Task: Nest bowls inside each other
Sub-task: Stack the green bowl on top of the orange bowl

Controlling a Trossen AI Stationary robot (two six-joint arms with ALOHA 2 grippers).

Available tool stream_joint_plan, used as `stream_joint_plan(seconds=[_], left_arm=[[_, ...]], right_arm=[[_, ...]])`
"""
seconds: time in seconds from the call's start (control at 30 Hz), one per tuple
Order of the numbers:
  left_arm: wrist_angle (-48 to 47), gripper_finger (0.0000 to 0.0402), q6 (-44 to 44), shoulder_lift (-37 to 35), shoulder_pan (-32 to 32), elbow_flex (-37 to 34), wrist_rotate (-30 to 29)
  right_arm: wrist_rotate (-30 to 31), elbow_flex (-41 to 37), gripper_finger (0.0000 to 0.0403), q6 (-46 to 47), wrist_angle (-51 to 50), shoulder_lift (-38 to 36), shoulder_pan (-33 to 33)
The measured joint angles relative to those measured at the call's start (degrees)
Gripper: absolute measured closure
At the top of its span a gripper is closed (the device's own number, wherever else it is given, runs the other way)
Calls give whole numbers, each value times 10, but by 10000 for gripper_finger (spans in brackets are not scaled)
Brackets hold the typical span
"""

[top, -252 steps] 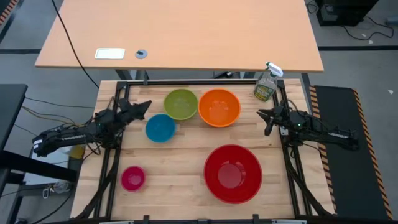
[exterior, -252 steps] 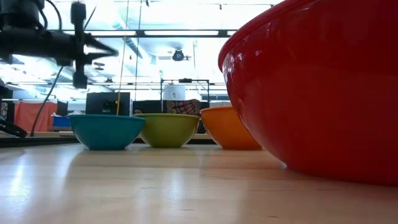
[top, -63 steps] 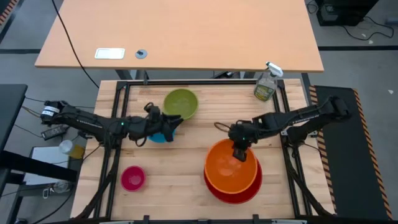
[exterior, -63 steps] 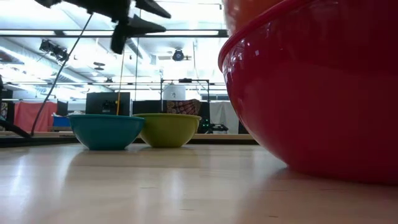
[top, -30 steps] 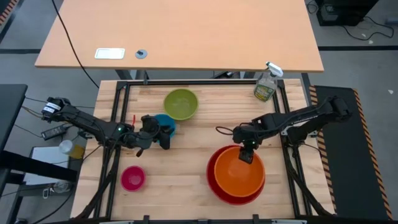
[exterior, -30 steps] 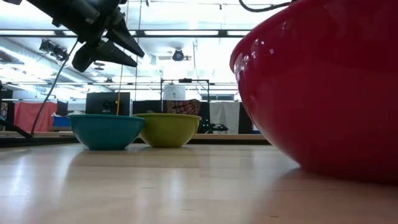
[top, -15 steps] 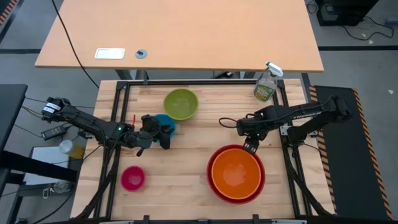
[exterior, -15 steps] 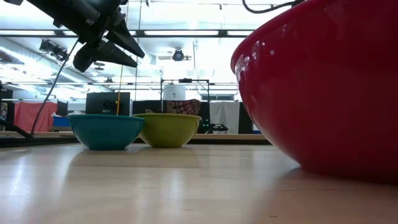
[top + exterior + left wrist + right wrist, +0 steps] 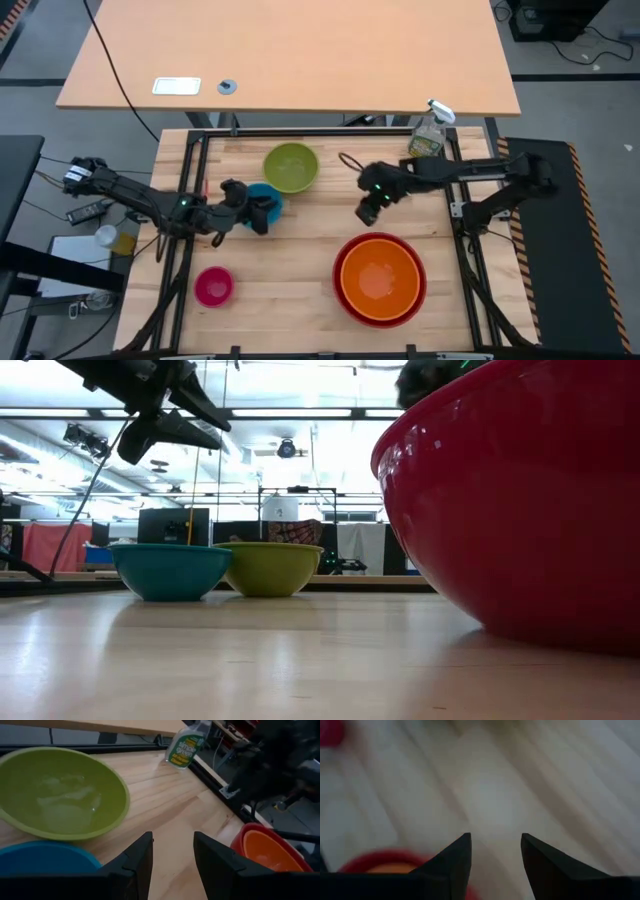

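The orange bowl sits nested in the large red bowl at the near right. The lime green bowl and the blue bowl stand side by side at the far left on their bases. The pink bowl stands near the front left. My left gripper hovers open over the blue bowl's near side, with nothing between its fingers. My right gripper hangs open above bare wood between the green bowl and the red bowl.
A clear spray bottle stands at the table's far right corner. Black frame rails run along the left and right sides. Bare wood lies between the pink bowl and the red bowl.
My right gripper has risen from the orange bowl's far rim and swung toward the table's far edge and left, tipping more downward. The orange bowl has settled centred in the red bowl.
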Motion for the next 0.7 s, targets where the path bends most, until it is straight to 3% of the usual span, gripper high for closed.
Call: stream_joint_plan(seconds=[0.2,0.43,0.7], left_arm=[[-7,258,0,-14,25,0,-1],[-7,258,-13,-17,32,0,3],[-7,258,-17,-17,38,0,4]], right_arm=[[-40,0,235,-36,97,87,-72],[-37,7,236,-28,212,165,-124],[19,135,237,-52,216,267,-152]])
